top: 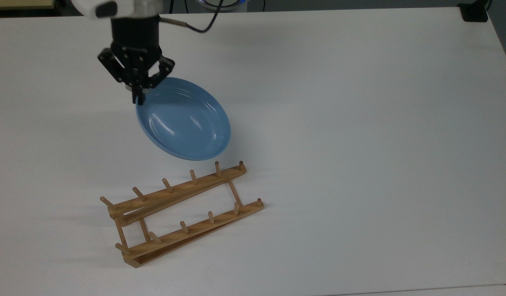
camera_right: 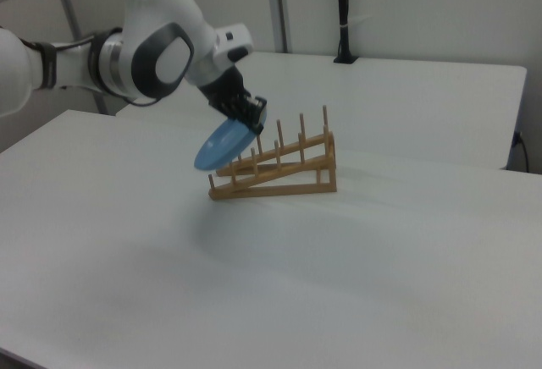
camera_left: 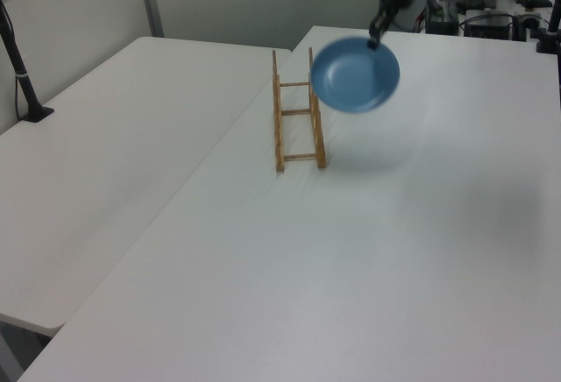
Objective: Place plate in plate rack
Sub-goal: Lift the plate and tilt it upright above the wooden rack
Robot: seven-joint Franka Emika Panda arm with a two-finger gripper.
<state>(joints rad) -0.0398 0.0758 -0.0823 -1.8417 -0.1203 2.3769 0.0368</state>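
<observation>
The pincer (top: 138, 98) is clamped on the rim of the light-blue plate (top: 183, 120), holding it tilted in the air above the white surface (top: 359, 123), near the wooden plate rack (top: 181, 211), which stands on the surface with no plate in it

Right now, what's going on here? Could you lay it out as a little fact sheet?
gripper: shut on the plate's rim, above the table
plate: light blue, lifted off the table, tilted
plate rack: wooden, pegs up, no plate in it
table: white, rack standing on it
task stage: plate carried, not yet slotted
</observation>
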